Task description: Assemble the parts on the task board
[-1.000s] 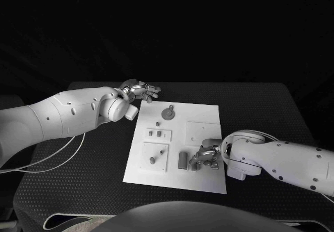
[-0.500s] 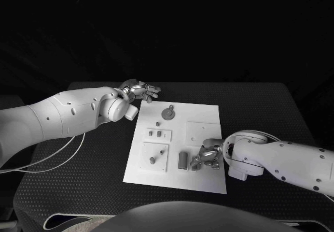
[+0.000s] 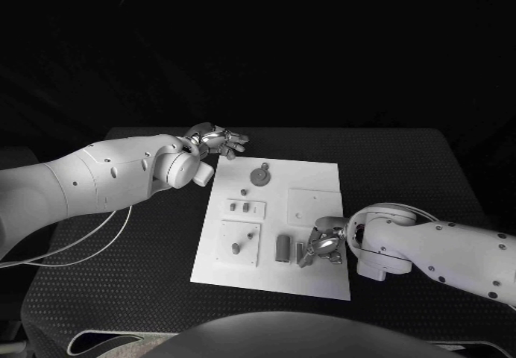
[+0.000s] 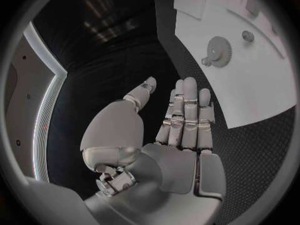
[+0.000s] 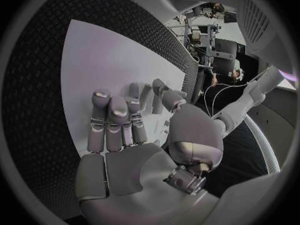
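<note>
At the task board's (image 3: pixel 312 183) five o'clock edge, my right hand (image 3: pixel 321 246) has slid nearer its corner, fingers curled beside the upright part (image 3: pixel 282 247), grasp unclear; my left hand (image 3: pixel 218 139) stays empty, fingers apart.

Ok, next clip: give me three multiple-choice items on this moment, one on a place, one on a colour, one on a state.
1. Where is the left hand?
A. off the board's far left corner
B. on the gear
C. at the board's near edge

2. What colour is the board?
A. black
B. white
C. blue

3. What is the left hand doing?
A. gripping the gear
B. open, holding nothing
C. pressing the board

Key: 1 A, the head view puts it over the table beyond that corner. 2 B, it is a white plate on the black table. 3 B, the left wrist view shows its fingers straight, with nothing in them.
</note>
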